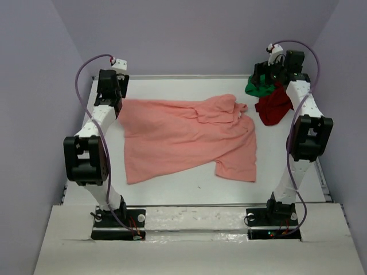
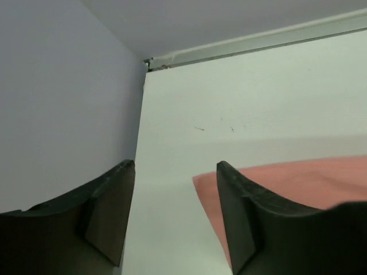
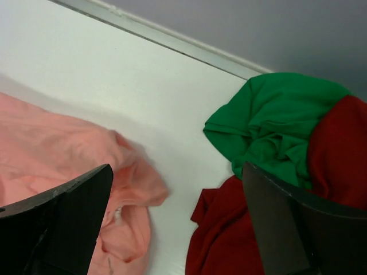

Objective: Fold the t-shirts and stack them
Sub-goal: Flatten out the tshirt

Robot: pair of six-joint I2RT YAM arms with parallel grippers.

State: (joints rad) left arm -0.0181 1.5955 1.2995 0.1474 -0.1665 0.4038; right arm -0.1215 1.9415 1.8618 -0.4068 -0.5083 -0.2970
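1. Salmon-pink t-shirt (image 1: 183,137): lay spread and rumpled across the middle of the white worktop (image 1: 172,192), its far right part bunched.
2. Green t-shirt (image 1: 255,89): lay crumpled in the far right corner, touching item 3.
3. Dark red t-shirt (image 1: 274,109): lay heaped just near of the green one.
4. Left jaws: stood parted, holding nothing, over the pink shirt's far left corner.
5. Right jaws: stood wide apart, holding nothing, between the pink shirt and the heap.

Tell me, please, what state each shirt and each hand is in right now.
Salmon-pink t-shirt: spread on the table, rumpled, unfolded.
Green t-shirt: crumpled in a heap, far right corner.
Dark red t-shirt: crumpled, unfolded, touching the green t-shirt.
Left hand: open, empty, by the salmon-pink t-shirt's corner.
Right hand: open wide, empty, above the shirts.
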